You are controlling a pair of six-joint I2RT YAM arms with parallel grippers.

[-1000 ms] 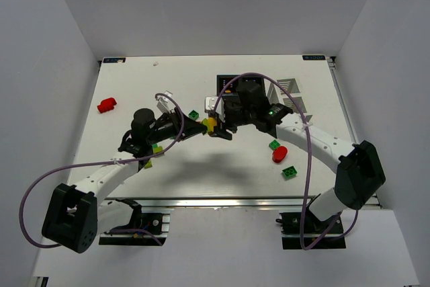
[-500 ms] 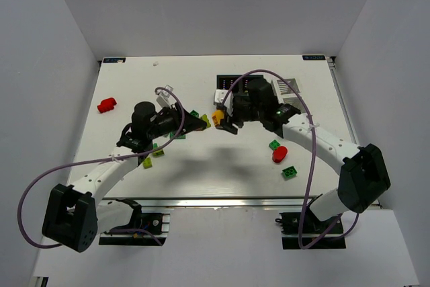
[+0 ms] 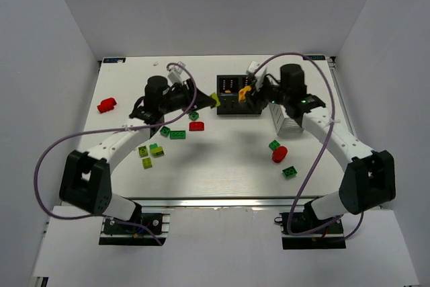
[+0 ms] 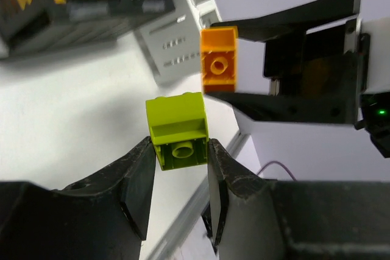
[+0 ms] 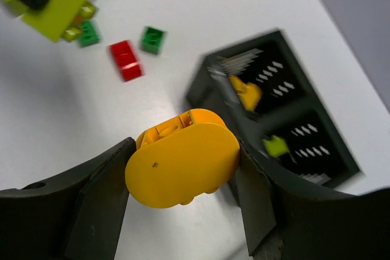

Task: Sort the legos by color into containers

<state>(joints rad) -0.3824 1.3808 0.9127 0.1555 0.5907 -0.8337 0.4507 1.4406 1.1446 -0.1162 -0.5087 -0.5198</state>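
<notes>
At the black box [image 3: 228, 111] on the desk [image 3: 222, 166], the top view has both arms close; the left wrist shows the left tool [image 4: 178, 150] clamping a lime brick [image 4: 177, 127], the right wrist the right tool [image 5: 181, 179] pinching an orange brick [image 5: 183, 159], so a bump could drop either in the wrong compartment.

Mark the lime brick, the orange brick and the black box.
lime brick [image 4: 178, 129], left wrist view, its upper face.
orange brick [image 5: 183, 164], right wrist view, its flat face.
black box [image 3: 232, 111], top view, its near wall.
</notes>
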